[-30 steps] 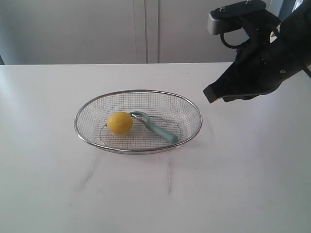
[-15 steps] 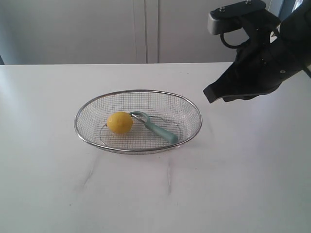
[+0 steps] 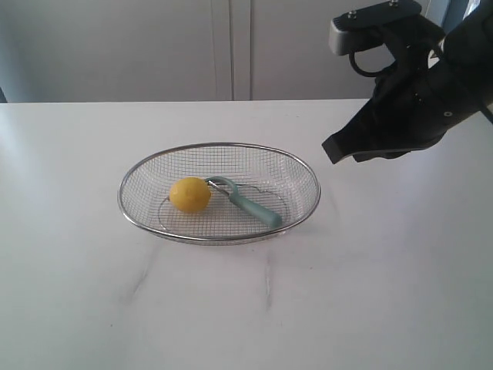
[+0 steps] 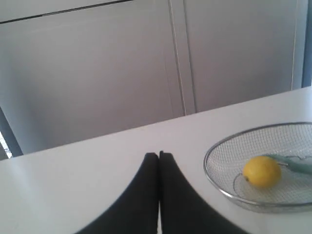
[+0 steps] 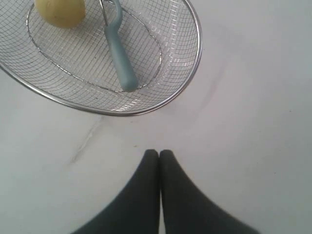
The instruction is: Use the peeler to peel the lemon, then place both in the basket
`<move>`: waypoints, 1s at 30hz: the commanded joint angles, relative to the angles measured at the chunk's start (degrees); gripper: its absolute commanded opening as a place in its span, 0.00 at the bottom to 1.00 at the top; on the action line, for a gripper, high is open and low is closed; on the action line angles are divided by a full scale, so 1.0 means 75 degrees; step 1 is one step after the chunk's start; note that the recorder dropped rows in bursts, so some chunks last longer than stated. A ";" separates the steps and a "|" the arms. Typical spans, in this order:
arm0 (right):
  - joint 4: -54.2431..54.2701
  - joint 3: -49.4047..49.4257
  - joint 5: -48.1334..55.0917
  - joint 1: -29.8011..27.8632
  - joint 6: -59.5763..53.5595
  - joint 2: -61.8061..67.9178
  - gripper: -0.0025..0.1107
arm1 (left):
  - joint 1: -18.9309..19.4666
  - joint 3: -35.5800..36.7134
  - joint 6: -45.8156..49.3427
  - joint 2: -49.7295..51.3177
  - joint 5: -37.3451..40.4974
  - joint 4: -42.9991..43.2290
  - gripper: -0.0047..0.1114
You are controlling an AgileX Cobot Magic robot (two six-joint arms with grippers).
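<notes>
The yellow lemon (image 3: 189, 194) lies in the silver wire basket (image 3: 139, 173) on the white table, with the teal-handled peeler (image 3: 253, 206) right beside it inside the basket. In the right wrist view the peeler (image 5: 119, 57) and lemon (image 5: 60, 11) rest on the mesh of the basket (image 5: 193, 58). My right gripper (image 3: 334, 149) hangs above the table to the right of the basket, shut and holding nothing (image 5: 159, 153). The left gripper (image 4: 159, 154) is shut and empty over bare table, the basket (image 4: 214, 173) and lemon (image 4: 262, 171) off to its side. It is out of the exterior view.
A white table (image 3: 370, 270) spreads around the basket on all sides. Pale cabinet doors (image 3: 231, 46) stand behind the table's far edge. Faint scuff marks (image 3: 268, 281) show on the tabletop in front of the basket.
</notes>
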 commanded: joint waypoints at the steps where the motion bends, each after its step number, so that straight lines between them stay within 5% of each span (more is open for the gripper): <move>1: 0.0005 0.0005 -0.0072 -0.0039 0.0024 -0.0063 0.02 | 0.0018 0.1512 0.0001 -0.0942 -0.0717 -0.0002 0.04; 4: 0.0005 0.0005 -0.0072 -0.0039 0.0024 -0.0063 0.02 | 0.0018 0.1998 -0.0060 -0.1286 -0.0953 -0.0002 0.04; 17: 0.0005 0.0005 -0.0129 -0.0039 0.0023 -0.0063 0.02 | 0.0018 0.1998 -0.0057 -0.1286 0.2024 -0.0190 0.04; 30: 0.0005 0.0005 -0.0129 -0.0039 0.0023 -0.0063 0.02 | 0.0401 0.1998 -0.0057 -0.1286 0.1901 -0.0689 0.04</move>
